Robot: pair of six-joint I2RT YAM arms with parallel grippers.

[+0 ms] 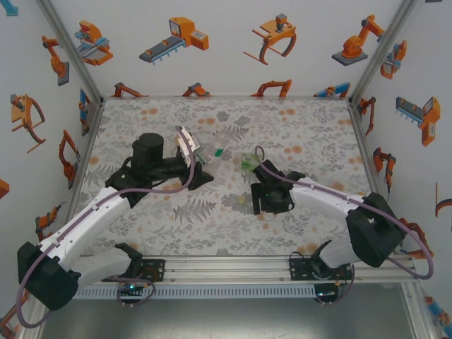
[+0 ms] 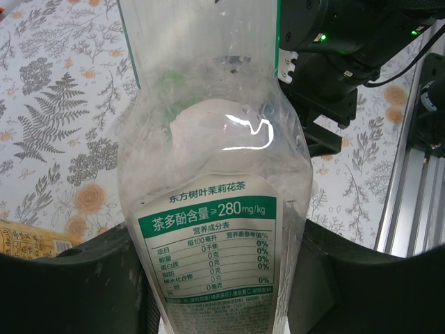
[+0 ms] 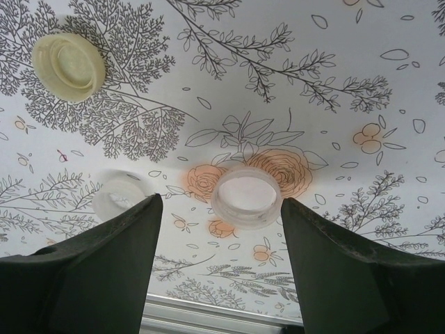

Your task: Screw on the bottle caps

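Here, a clear bottle (image 2: 215, 160) is clamped in the left gripper (image 2: 222, 278), closed tight on it. The right gripper (image 3: 221, 203) is held partly open, with nothing grasped; a white cap (image 3: 246, 195) is seen on the tabletop (image 3: 334, 69) between its fingers, a yellowish cap (image 3: 68, 66) farther ahead and leftward.

The right gripper (image 3: 221, 200) stands with jaws apart astride the white cap (image 3: 247, 195). Toward a second, clear cap (image 3: 117, 195), a strip of bare bench (image 3: 313, 83) separates finger from white cap. The other finger sits just beside the white cap's edge. The clear cap lies near, partly hidden by a finger. A pale yellow cap (image 3: 68, 67) lies well apart. Beyond the white cap the bench is open, and a metal rail (image 3: 208, 316) runs on its near side. Well off from the white cap, a bottle (image 2: 215, 174) fills the left gripper (image 2: 215, 299).
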